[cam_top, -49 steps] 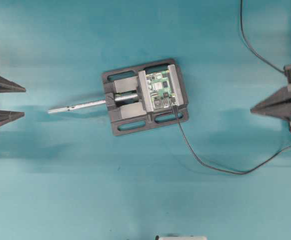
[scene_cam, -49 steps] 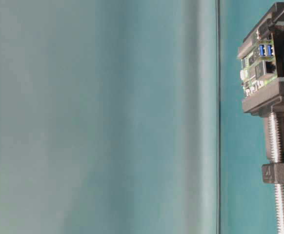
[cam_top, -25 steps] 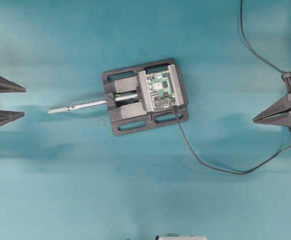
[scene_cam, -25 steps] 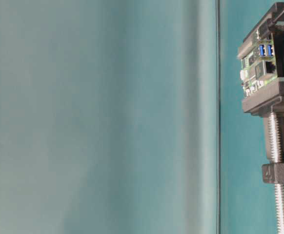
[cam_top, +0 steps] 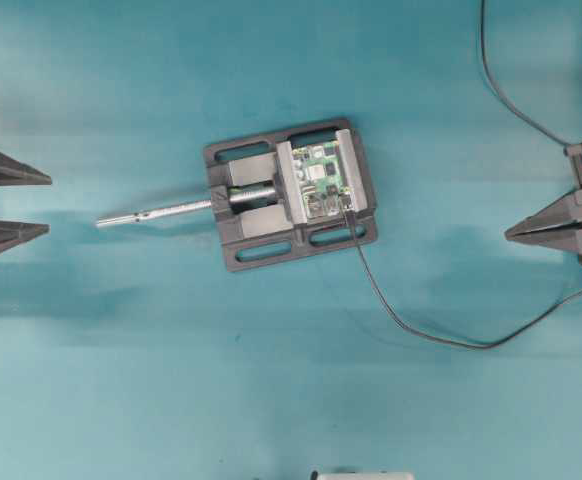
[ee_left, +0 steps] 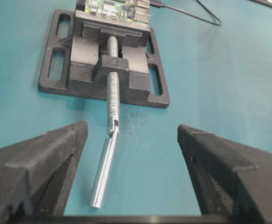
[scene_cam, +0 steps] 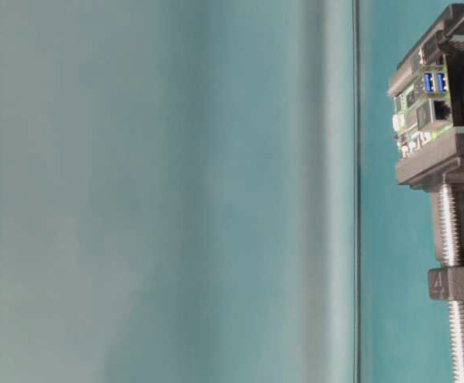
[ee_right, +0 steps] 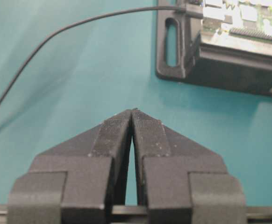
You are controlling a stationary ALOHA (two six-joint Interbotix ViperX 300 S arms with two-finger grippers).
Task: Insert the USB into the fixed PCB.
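Overhead, the fixed PCB (cam_top: 321,178), small, green and studded with silver chips, sits clamped in a black vise (cam_top: 289,196) mid-tabletop (cam_top: 171,350). The USB (cam_top: 348,208) is a dark plug at the board's lower corner, its thin black cable (cam_top: 441,338) curving right. The left hand (cam_top: 11,204) gapes wide; the right hand (cam_top: 516,232) is pinched together, empty.

At table level, blue ports show on the board (scene_cam: 423,100).

The left wrist view shows the vise's steel screw rod (ee_left: 109,140).

The right wrist view shows fingertips (ee_right: 126,121) touching.
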